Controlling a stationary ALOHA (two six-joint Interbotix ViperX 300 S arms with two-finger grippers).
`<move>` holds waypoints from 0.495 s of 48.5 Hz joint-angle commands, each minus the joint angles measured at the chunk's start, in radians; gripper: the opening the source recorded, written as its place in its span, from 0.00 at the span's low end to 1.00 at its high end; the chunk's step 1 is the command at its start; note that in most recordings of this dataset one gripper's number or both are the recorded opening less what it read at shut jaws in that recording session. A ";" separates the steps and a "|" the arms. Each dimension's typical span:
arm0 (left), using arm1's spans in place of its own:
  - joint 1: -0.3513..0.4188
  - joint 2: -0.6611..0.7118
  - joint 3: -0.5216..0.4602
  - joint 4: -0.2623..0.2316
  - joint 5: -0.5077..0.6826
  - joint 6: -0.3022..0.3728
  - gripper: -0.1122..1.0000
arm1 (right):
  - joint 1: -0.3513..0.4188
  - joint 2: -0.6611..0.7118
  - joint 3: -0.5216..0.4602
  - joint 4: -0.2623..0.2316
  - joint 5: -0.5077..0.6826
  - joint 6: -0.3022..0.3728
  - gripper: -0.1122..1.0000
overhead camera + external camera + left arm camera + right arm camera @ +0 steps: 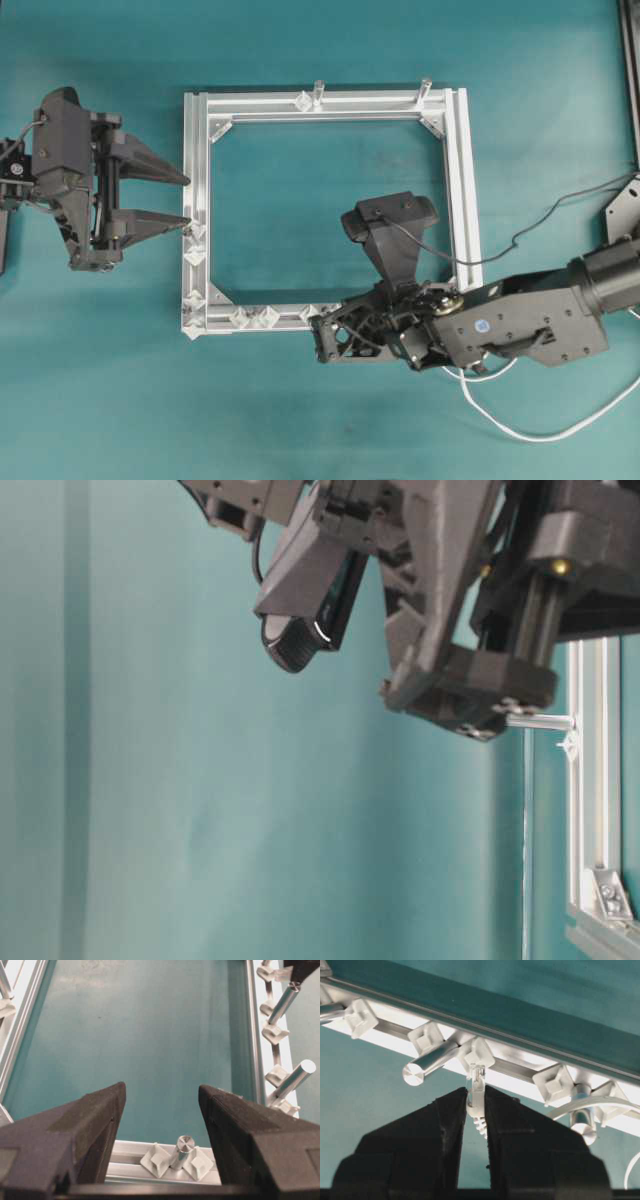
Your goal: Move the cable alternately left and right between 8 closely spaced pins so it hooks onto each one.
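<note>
The right claw [476,1097] pinches the plug end of the white cable [476,1091] just beside a pin [476,1056] on the frame's lower rail [225,320]; overhead, its own arm hides that grip. The left claw [186,200] gapes empty beside the left rail, while the cable's slack trails off the table [120,400] edge at right.

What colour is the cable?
White; the cable shows best in the overhead view, trailing behind the right arm.

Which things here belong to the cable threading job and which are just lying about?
Job: cable, pinched in the right claw; pins; frame; open left claw.
Lying about: dark robot wire.
</note>
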 commanded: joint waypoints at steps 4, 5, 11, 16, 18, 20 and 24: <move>-0.011 -0.008 -0.008 0.002 -0.005 -0.011 0.67 | 0.003 -0.014 -0.020 -0.003 0.009 0.002 0.23; -0.011 -0.008 -0.008 0.003 -0.005 -0.011 0.67 | 0.005 -0.014 -0.021 -0.003 0.009 0.002 0.23; -0.011 -0.008 -0.006 0.002 -0.005 -0.011 0.67 | 0.003 -0.014 -0.020 -0.005 0.009 0.002 0.23; -0.011 -0.008 -0.006 0.002 -0.005 -0.009 0.67 | 0.003 -0.012 -0.017 -0.006 0.009 0.002 0.23; -0.011 -0.008 -0.005 0.002 -0.005 -0.011 0.67 | 0.003 -0.011 -0.018 -0.006 0.009 0.002 0.23; -0.011 -0.008 -0.006 0.002 -0.005 -0.009 0.67 | 0.003 -0.009 -0.020 -0.006 0.009 0.002 0.23; -0.011 -0.008 -0.006 0.003 -0.005 -0.011 0.67 | 0.011 -0.009 -0.028 -0.005 0.009 0.002 0.23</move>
